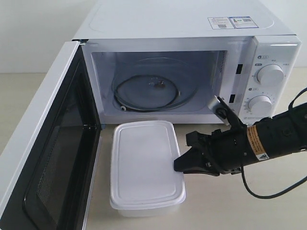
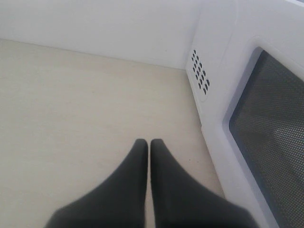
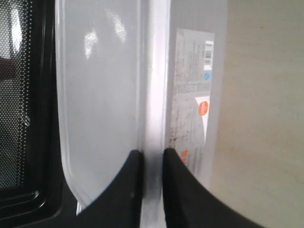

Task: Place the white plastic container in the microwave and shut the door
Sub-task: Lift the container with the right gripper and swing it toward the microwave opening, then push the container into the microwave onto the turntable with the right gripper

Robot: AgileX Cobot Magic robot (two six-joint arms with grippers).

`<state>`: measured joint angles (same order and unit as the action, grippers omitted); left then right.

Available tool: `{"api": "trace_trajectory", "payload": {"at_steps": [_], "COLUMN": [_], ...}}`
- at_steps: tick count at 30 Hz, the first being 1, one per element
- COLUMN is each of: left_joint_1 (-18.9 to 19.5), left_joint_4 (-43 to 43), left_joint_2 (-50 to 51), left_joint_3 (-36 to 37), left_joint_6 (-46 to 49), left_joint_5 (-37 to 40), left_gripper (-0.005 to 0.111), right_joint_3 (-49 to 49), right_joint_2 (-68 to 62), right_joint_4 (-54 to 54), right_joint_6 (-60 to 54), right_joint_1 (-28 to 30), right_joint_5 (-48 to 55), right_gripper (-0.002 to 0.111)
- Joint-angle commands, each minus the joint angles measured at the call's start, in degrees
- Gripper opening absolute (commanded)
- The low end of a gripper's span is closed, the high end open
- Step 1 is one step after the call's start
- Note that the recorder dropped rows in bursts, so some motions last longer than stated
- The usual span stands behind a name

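Exterior view, microwave (image 1: 192, 28): it is sitting on the tabletop (image 1: 268, 206) with its door (image 1: 43, 158) hanging wide open on the left.
Exterior view, white plastic container (image 1: 144, 163): it is lying flat on the tabletop, just in front of the open microwave, with its lid on.
Exterior view, right end effector (image 1: 180, 165): it is reaching in from the right and touching the white plastic container's right edge.
Left wrist view, left end effector (image 2: 146, 142): its two fingers are pressing together with nothing between them, over bare tabletop beside the door.
Right wrist view, right end effector: its fingers are standing narrow, pinching the white plastic container's rim, next to the label (image 3: 192, 95).
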<state>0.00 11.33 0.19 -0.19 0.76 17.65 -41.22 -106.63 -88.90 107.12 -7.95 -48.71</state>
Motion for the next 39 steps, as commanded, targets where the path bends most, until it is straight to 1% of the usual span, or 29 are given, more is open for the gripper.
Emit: {"api": "trace_trajectory", "payload": {"at_steps": [1, 6, 8, 11, 14, 17, 19, 28, 39], "left_joint_1": [0.0, 0.0, 0.0, 0.0, 0.0, 0.0, 0.0, 0.0, 0.0], "left_joint_4": [0.2, 0.2, 0.2, 0.2, 0.2, 0.2, 0.2, 0.2, 0.2], "left_joint_2": [-0.2, -0.2, -0.2, -0.2, -0.2, -0.2, -0.2, -0.2, -0.2], "left_joint_3": [0.2, 0.2, 0.2, 0.2, 0.2, 0.2, 0.2, 0.2, 0.2], "left_joint_6": [-0.3, -0.3, -0.3, -0.3, -0.3, -0.3, -0.3, -0.3, -0.3], "left_joint_5": [-0.1, -0.1, -0.1, -0.1, -0.1, -0.1, -0.1, -0.1, -0.1], "left_gripper": [0.004, 0.004, 0.004, 0.004, 0.004, 0.004, 0.004, 0.004, 0.004], "right_joint_3": [0.0, 3.3, 6.3, 12.3, 18.4, 23.5, 25.5, 26.1, 23.8], "right_joint_2": [4.3, 9.9, 12.3, 15.5, 17.5, 17.4, 17.4, 17.4, 17.4], "right_joint_4": [-0.4, 3.8, 8.8, 21.6, 37.8, 50.1, 54.1, 57.9, 54.9], "right_joint_6": [-0.6, -1.6, -4.9, -12.7, -19.5, -21.8, -21.8, -21.3, -18.6], "right_joint_1": [-0.1, -0.1, -0.1, -0.1, -0.1, -0.1, -0.1, -0.1, -0.1], "right_joint_5": [-1.1, 1.4, 2.1, 0.3, -5.5, -13.9, -15.8, -13.8, -10.8], "right_gripper": [0.000, 0.000, 0.000, 0.000, 0.000, 0.000, 0.000, 0.000, 0.000]}}
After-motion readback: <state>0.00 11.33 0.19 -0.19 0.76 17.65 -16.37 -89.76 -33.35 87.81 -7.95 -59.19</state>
